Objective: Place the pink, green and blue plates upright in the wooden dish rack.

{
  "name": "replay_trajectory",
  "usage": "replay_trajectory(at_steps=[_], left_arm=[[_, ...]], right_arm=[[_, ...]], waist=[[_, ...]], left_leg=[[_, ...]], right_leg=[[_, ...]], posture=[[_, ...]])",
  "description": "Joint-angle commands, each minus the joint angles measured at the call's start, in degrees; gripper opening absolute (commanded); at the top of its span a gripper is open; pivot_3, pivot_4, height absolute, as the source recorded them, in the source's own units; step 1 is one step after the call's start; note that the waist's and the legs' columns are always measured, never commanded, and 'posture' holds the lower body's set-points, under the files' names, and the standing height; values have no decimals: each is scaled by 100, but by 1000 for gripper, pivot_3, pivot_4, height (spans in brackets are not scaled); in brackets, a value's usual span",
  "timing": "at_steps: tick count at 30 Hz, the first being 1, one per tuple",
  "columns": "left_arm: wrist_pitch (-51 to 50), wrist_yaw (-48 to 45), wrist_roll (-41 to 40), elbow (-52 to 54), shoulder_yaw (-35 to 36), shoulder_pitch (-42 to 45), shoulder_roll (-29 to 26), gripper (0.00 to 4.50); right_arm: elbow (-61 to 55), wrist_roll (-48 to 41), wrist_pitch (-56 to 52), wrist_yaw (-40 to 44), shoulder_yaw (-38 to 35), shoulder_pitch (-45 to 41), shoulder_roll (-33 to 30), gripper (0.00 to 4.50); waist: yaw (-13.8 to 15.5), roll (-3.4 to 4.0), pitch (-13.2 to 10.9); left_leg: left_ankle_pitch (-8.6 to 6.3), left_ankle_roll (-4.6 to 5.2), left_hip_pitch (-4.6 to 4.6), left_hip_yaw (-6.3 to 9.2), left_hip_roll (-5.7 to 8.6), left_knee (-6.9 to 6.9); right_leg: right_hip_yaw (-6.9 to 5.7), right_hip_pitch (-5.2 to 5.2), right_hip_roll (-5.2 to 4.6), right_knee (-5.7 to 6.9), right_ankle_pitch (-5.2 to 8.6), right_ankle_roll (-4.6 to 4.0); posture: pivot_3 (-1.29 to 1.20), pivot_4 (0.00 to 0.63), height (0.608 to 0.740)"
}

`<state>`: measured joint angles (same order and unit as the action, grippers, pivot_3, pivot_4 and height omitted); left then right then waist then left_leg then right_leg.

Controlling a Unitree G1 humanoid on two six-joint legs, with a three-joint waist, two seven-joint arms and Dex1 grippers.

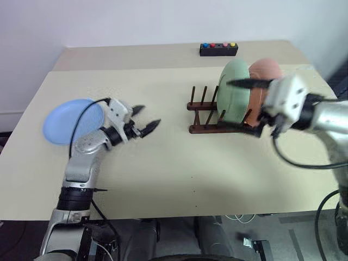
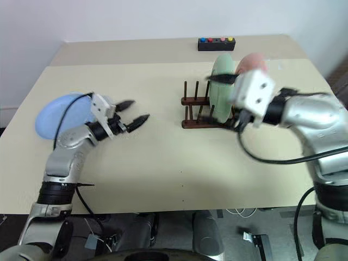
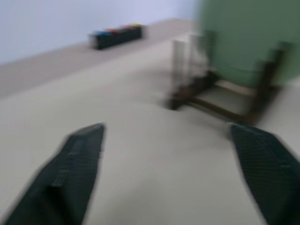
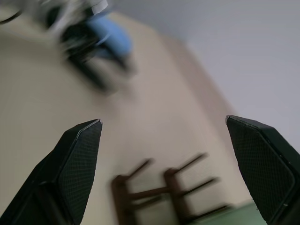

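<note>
Green plate [image 1: 235, 89] and pink plate [image 1: 267, 73] stand in the rack [image 1: 202, 117]; the blue plate [image 1: 70, 120] lies flat at nine o'clock, both the left gripper [image 1: 147, 118] and the right gripper [image 4: 164, 154] spread and empty.

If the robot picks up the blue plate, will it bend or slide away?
The round, shallow light blue plate probably stays stiff; it holds its dish shape lying flat on the beige table. Its smooth surface and thin rim might slip in a claw, so it could skid when nudged.

Looks like a test room or lab, not a kitchen: a plain beige worktop [image 1: 163, 163] against a bare white wall [image 1: 136, 22], a black box with coloured buttons [image 1: 218, 49] at its far edge, loose cables [image 1: 239, 220] on what seems grey flooring underneath.
</note>
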<state>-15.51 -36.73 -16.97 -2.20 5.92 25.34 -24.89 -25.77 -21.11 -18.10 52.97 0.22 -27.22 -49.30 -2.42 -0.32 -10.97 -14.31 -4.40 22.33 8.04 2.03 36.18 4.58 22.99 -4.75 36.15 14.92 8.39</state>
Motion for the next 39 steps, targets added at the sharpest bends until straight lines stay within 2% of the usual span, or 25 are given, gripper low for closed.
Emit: replay_trajectory(at_steps=[1, 8, 10, 13, 17, 23, 25, 27, 31, 33, 37, 39], left_arm=[[-174, 936, 350, -325, 630, 300, -364, 4473], [-1126, 2245, 588, -1315, 1527, 909, -1214, 4473], [-1458, 2395, 872, -1834, 1448, 1017, -1653, 4473], [-1685, 2507, 1065, -2404, 1303, 1102, -1967, 4473], [-1934, 2757, 1001, -3153, 1512, 1343, -2036, 4473], [-2041, 2653, 911, -3892, 1439, 1524, -1947, 4473], [-1990, 2569, 755, -3987, 1536, 1556, -1867, 3951], [-1985, 2513, 684, -3990, 1539, 1558, -1817, 3229], [-2018, 2651, 579, -3988, 1643, 1544, -1757, 1062], [-2023, 2723, 547, -3961, 1692, 1513, -1728, 142], [-1896, 2662, 248, -3591, 1913, 1443, -1511, 22], [-1730, 2572, -83, -3048, 2163, 1397, -1252, 22]], right_arm=[[-291, 544, 339, -127, 514, -60, 220, 4332], [-256, 873, 620, -44, 956, -58, 583, 4332], [-182, 921, 665, -41, 1006, -60, 658, 4332], [-132, 973, 698, -47, 1035, -39, 729, 4332], [-132, 1046, 692, -74, 1030, 49, 794, 4332], [-202, 1102, 647, -125, 961, 144, 840, 4332], [-227, 1095, 628, -149, 934, 177, 844, 4332], [-240, 1098, 624, -160, 919, 200, 841, 4332], [-240, 1102, 624, -185, 875, 218, 837, 4332], [-224, 1103, 636, -189, 853, 221, 835, 4332], [-181, 1110, 658, -197, 830, 204, 824, 4332], [-158, 1117, 670, -202, 813, 176, 825, 4332]], waist=[[-2, -1, -1], [14, -29, -14], [9, -36, -13], [-3, -37, -13], [21, -45, -11], [22, -63, -9], [17, -63, -10], [16, -63, -10], [15, -63, -9], [17, -63, -9], [28, -63, -8], [59, -64, -7]], left_leg=[[0, 0, 0, 1, 0, -1], [0, -1, 12, 5, 1, -2], [0, -1, 12, 5, 2, -2], [0, -1, 11, 3, 2, -5], [1, -1, 11, 5, 2, -3], [1, -3, 12, 6, 2, -3], [1, -3, 11, 6, 2, -4], [1, -3, 11, 6, 1, -4], [2, -3, 11, 6, 1, -3], [2, -3, 10, 6, 1, -3], [4, -7, 7, 6, 2, -1], [4, -8, 8, 7, 1, 0]], right_leg=[[0, 2, 0, 1, 0, 0], [-3, 16, -2, 5, -1, -1], [-4, 15, -2, 6, -1, -1], [-4, 17, -1, 7, -1, -1], [-6, 16, -1, 9, -2, -1], [-7, 16, -2, 10, -2, -2], [-7, 17, -2, 10, -2, -2], [-7, 18, -1, 11, -2, -2], [-7, 18, -2, 12, -3, -3], [-7, 18, -2, 14, -3, -3], [-6, 15, -3, 18, -5, -5], [-8, 15, -3, 18, -5, -5]], posture=[[0, 150, 740], [0, 150, 740], [0, 150, 740], [0, 150, 740], [0, 150, 740], [0, 150, 740], [0, 150, 740], [0, 150, 740], [0, 150, 740], [0, 150, 740], [0, 150, 740], [0, 150, 740]])
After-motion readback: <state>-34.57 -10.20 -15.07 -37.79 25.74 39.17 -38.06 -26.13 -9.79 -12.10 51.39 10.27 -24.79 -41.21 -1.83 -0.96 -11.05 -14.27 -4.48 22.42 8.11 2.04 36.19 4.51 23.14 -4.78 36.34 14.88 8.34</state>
